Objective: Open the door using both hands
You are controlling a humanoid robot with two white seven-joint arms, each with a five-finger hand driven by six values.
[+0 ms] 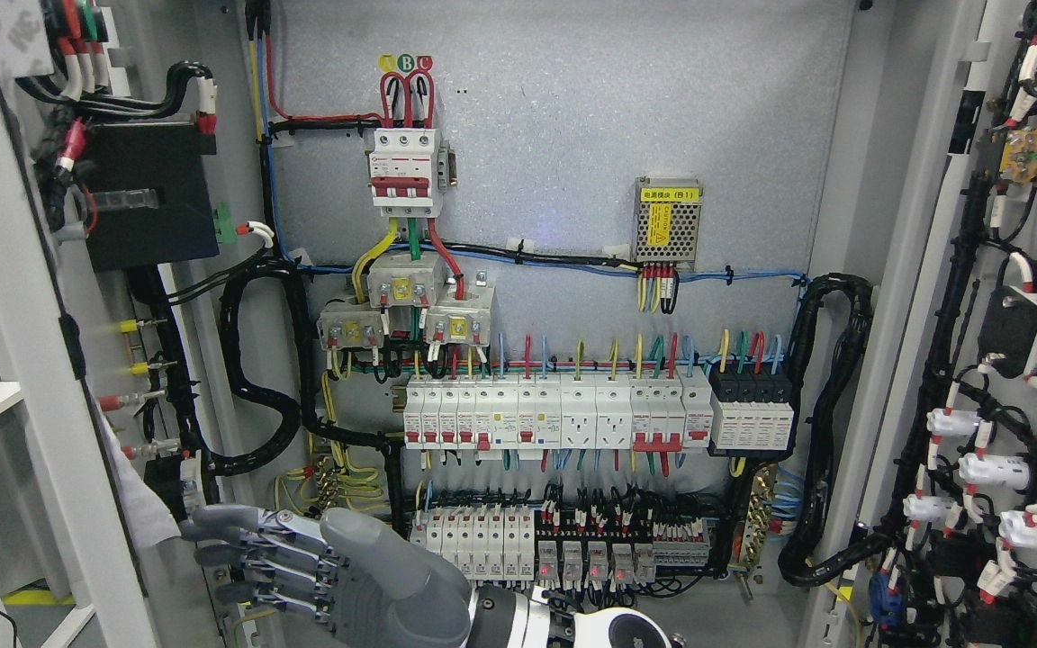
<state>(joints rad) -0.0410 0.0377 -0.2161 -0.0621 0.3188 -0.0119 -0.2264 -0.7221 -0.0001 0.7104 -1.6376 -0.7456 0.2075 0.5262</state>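
Nearest the camera sat the right robot hand (pixel 302 562), low in the frame, its arm rising from the bottom edge just right of the middle and slanting across to the left. It stood on edge, the four fingers (pixel 248 549) stacked one above another, stretched out almost straight and pointing left, released and grasping nothing. Their tips lay just beside the inner edge of the left door (pixel 23 297), close to a pale rag-like flap (pixel 136 504) hanging there; I could not tell whether they touched either one. I saw no other arm.

Both doors stood swung wide open. The left door filled the left margin, carrying a black box (pixel 149 193) and red- and yellow-capped terminals on its inner face. The right door (pixel 933 270) filled the right margin, crowded with white connectors and black cabling.

Between them the cabinet's grey backplate (pixel 572 117) lay fully exposed. A three-pole breaker (pixel 406 171) sat at the upper middle, a small meshed power supply (pixel 668 220) to its right, and a long row of white breakers (pixel 563 414) beneath. A lower row of relays with red lights (pixel 586 558) sat just right of the hand and behind the wrist. A thick black cable loop (pixel 253 369) hung above the fingers, well clear of them.
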